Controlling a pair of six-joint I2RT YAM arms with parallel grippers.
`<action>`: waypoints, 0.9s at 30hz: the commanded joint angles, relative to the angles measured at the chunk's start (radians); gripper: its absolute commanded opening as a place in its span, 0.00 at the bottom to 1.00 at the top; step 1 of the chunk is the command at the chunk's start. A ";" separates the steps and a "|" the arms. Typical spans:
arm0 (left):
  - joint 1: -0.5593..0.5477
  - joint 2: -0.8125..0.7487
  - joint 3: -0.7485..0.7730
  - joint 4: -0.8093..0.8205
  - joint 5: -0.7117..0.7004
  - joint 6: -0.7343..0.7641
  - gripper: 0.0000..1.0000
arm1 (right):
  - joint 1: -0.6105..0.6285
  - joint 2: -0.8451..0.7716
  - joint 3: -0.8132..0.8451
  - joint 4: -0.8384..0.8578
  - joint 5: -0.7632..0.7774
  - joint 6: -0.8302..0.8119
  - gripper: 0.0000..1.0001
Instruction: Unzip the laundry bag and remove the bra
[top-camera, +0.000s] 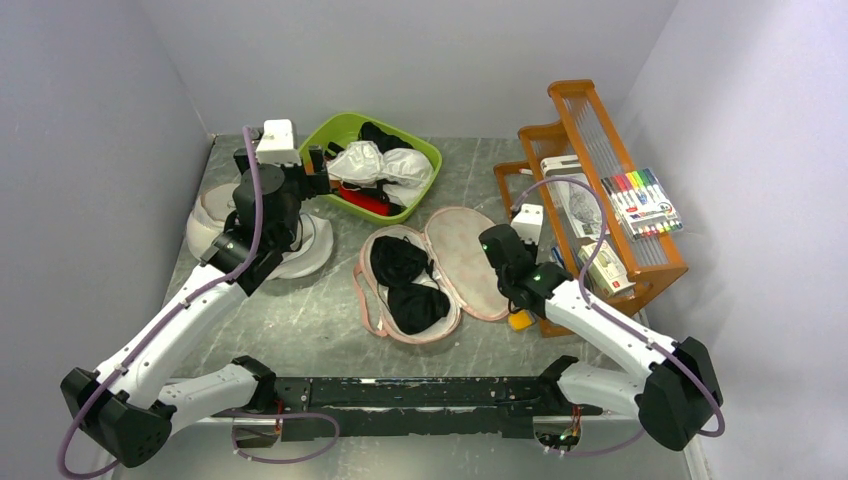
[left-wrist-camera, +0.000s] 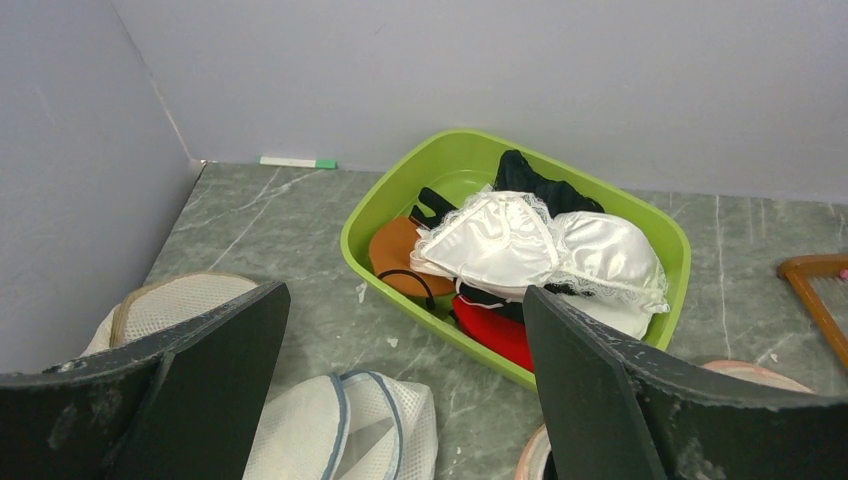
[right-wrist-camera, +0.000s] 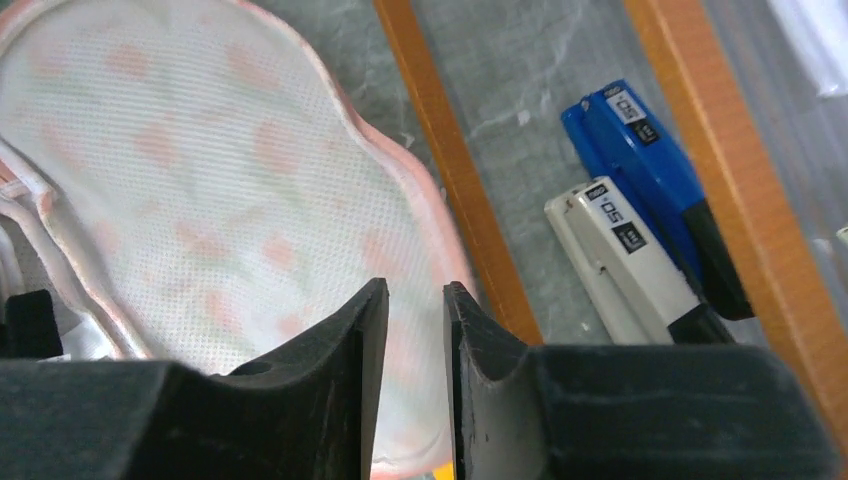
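The pale pink floral laundry bag (top-camera: 465, 262) lies unzipped and spread flat at the table's middle, its two halves side by side. The black bra (top-camera: 405, 285) lies in the left half, both cups showing. My right gripper (top-camera: 492, 240) hovers over the right half's outer edge. In the right wrist view the right gripper (right-wrist-camera: 415, 285) has only a narrow gap between its jaws, nothing is in it, and the bag's mesh lining (right-wrist-camera: 200, 180) is below. My left gripper (top-camera: 320, 168) is wide open and empty by the green basin, away from the bag; it also shows in the left wrist view (left-wrist-camera: 405, 290).
A green basin (top-camera: 425, 152) at the back holds white bras (top-camera: 385, 162) and other garments. White mesh bags (top-camera: 300, 250) lie under the left arm. A wooden rack (top-camera: 655, 268) with markers (top-camera: 640, 200) stands at the right, and staplers (right-wrist-camera: 650, 170) are beside its frame.
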 joint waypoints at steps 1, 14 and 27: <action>0.007 -0.002 0.029 -0.009 0.019 -0.012 0.99 | -0.005 -0.022 0.065 -0.018 0.012 -0.082 0.29; 0.007 0.011 0.033 -0.016 0.034 -0.021 0.99 | 0.090 0.173 0.061 0.226 -0.888 -0.268 0.63; 0.007 0.022 0.038 -0.026 0.050 -0.032 0.99 | 0.365 0.254 0.090 0.047 -0.468 -0.187 0.44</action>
